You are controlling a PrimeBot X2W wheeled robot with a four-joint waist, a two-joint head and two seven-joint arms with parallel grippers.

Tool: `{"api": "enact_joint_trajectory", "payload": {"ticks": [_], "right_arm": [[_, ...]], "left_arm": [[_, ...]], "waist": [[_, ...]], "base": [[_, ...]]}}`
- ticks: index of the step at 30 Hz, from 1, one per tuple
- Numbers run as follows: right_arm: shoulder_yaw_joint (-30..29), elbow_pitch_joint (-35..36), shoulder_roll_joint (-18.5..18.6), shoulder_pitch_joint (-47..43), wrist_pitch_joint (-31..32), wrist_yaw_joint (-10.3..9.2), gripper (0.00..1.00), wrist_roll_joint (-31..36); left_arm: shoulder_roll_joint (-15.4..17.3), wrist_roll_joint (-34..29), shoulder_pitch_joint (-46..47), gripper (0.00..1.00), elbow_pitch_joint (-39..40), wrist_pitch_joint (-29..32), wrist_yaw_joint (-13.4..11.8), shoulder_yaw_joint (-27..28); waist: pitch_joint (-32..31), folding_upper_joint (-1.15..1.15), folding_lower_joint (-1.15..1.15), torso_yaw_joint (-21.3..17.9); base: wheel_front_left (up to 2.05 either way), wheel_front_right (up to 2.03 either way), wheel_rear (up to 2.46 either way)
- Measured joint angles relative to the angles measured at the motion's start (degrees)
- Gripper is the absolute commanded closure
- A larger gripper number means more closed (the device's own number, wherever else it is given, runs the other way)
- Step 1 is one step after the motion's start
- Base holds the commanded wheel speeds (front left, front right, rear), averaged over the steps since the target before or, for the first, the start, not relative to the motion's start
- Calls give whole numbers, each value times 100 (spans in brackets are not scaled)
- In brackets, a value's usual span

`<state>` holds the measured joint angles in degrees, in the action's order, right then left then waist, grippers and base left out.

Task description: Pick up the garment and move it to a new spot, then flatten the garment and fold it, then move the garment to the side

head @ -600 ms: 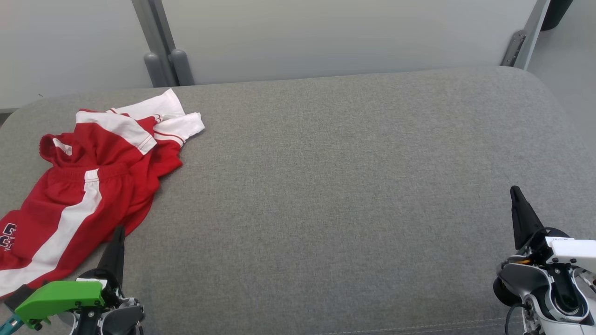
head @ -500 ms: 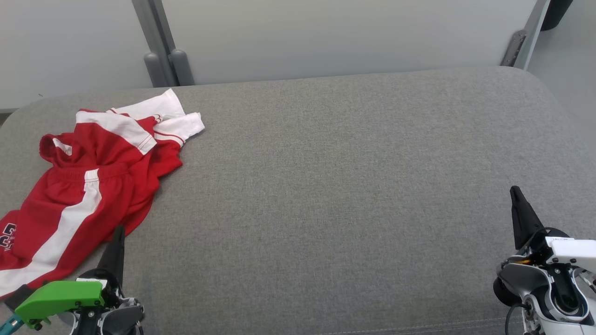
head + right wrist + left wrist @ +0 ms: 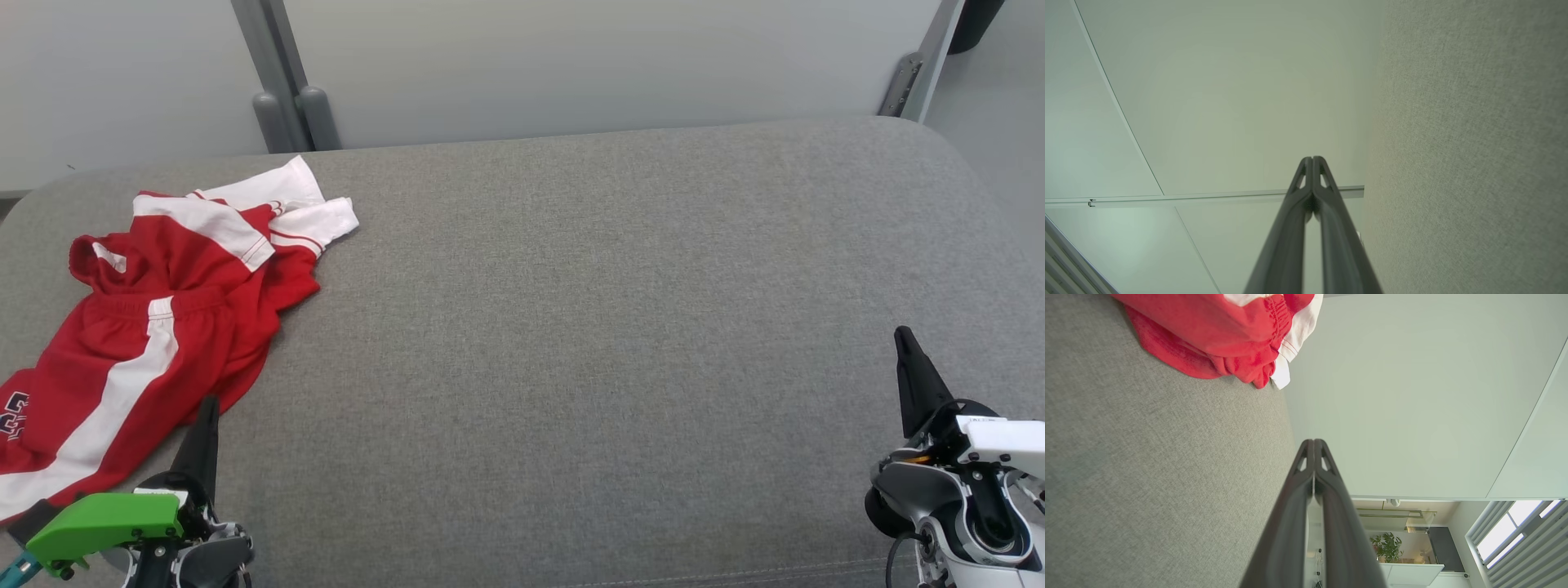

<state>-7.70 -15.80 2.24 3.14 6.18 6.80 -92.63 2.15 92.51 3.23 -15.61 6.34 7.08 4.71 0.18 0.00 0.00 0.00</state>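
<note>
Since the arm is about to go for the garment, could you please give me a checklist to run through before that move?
1. The garment is located: ok; crumpled at the left of the grey cushion.
2. The left gripper is open for a grasp: not ok; shut.
3. The right gripper is out of the way: ok; shut, empty, far right.
4. Way from left gripper to garment free: ok; bare cushion between.
5. New spot free: ok; the cushion's middle is bare.
6. Whole garment on the cushion: cannot tell; it runs off the head view's left edge.
</note>
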Motion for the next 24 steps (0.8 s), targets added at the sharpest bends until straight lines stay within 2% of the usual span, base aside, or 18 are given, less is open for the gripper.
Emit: {"api": "enact_joint_trajectory", "payload": {"ticks": [22,23,24], "right_arm": [[0,0,0,0,0,0,100,0],[2,-33,-9,-16,0,-9,0,-1],[3,-96,-34,-55,0,-29,0,-1]], "left_arm": [[0,0,0,100,0,0,0,0],[-4,0,-10,0,-44,0,-2,-4],[-18,0,-42,0,-105,0,-3,-12]], "waist": [[0,0,0,0],[0,0,0,0],[0,0,0,0]], "base": [[0,0,0],[0,0,0],[0,0,0]]}}
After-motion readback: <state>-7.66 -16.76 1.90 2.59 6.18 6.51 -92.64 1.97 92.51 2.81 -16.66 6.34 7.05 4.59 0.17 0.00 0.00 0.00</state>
